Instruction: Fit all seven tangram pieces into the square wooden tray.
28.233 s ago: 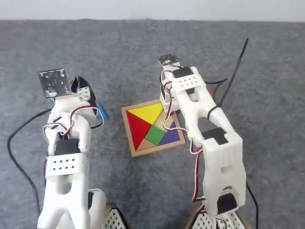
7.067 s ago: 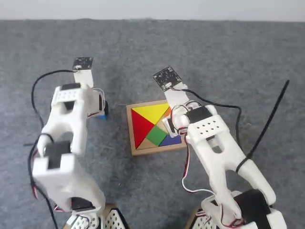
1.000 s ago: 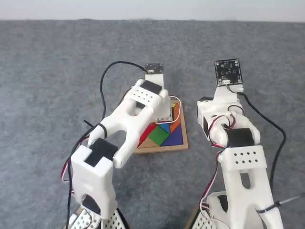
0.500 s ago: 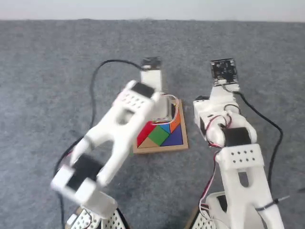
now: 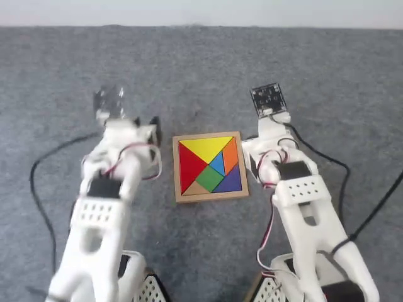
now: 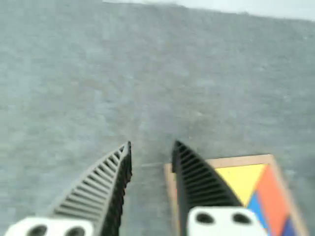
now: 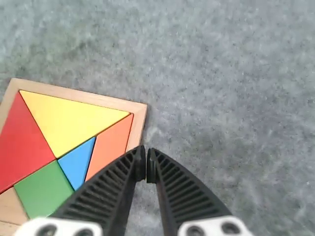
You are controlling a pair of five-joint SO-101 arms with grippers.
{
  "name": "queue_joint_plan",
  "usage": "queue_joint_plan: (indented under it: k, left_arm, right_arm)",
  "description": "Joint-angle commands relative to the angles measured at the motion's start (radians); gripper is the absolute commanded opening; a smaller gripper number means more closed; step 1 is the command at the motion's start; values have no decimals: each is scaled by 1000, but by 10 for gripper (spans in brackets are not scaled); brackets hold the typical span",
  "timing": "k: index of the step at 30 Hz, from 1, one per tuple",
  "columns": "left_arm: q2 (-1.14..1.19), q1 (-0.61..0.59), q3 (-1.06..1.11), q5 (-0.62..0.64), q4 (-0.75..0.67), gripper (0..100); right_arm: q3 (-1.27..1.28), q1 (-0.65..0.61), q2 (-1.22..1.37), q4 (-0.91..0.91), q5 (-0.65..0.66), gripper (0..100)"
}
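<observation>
The square wooden tray [image 5: 208, 198] lies flat in the middle of the grey mat. Inside it are a yellow triangle [image 5: 205, 148], red triangle [image 5: 187, 170], orange piece [image 5: 231, 155], blue triangle [image 5: 218, 163], green square [image 5: 208, 178], purple triangle [image 5: 230, 182] and a tan triangle [image 5: 193, 189], fitting flush. My left gripper [image 6: 150, 147] stands open and holds nothing, just left of the tray's far left corner [image 6: 236, 160]. My right gripper [image 7: 146, 150] is shut on nothing, its tips at the tray's right rim [image 7: 140, 115] beside the orange piece [image 7: 110, 145].
Grey carpet-like mat [image 5: 327, 94] spreads on all sides of the tray. Black cables [image 5: 44, 167] trail from both arms near the front. The arm bases [image 5: 148, 286] stand at the near edge.
The left arm has swung off the tray to its left side, uncovering the whole tray. The right arm has shifted slightly toward the tray's right edge.
</observation>
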Motion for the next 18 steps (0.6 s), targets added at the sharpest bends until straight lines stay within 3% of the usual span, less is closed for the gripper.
queue_joint_plan:
  k: [1, 5, 8, 12, 15, 18]
  left_arm:
    - [-295, -86, 185, -81, -26, 49]
    - [-489, -146, 323, -101, -6, 26]
    - [-609, -155, 360, -121, 107, 26]
    - [-761, -195, 449, -239, 226, 27]
    - [-895, -262, 576, -284, 238, 27]
    - [-1003, -382, 567, -285, 356, 27]
  right_arm:
    - [69, -12, -101, -128, 17, 27]
    - [152, -33, -137, -236, 17, 27]
    - [199, -59, -150, -286, 17, 27]
    - [229, -71, -142, -331, 17, 27]
    - [244, -76, -142, -361, 17, 27]
    - [244, -84, -142, -366, 17, 27]
